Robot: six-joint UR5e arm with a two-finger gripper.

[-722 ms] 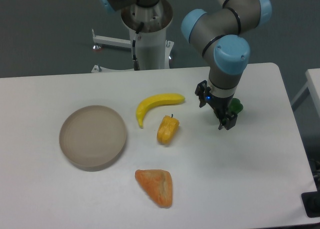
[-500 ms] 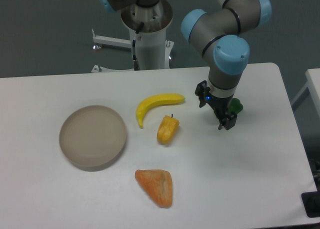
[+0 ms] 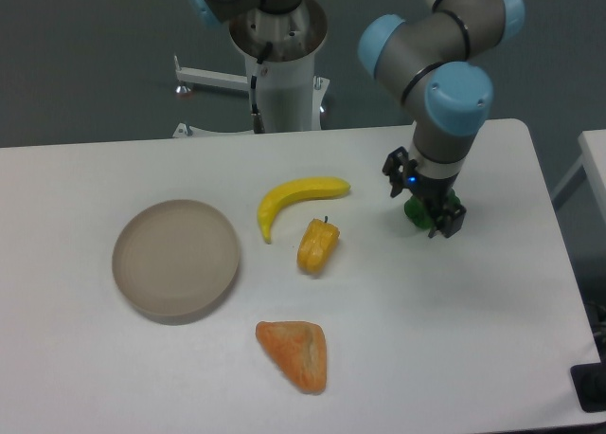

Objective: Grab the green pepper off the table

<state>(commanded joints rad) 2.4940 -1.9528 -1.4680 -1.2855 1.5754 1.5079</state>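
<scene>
Green pepper (image 3: pixel 417 212) 1 | banana (image 3: pixel 297 199) 1 | yellow pepper (image 3: pixel 317 245) 1 | plate (image 3: pixel 176 259) 1

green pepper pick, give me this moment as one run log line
phase: closing in | hand: over green pepper, grip state unclear | pepper: on table, mostly hidden | lifted: not yet
</scene>
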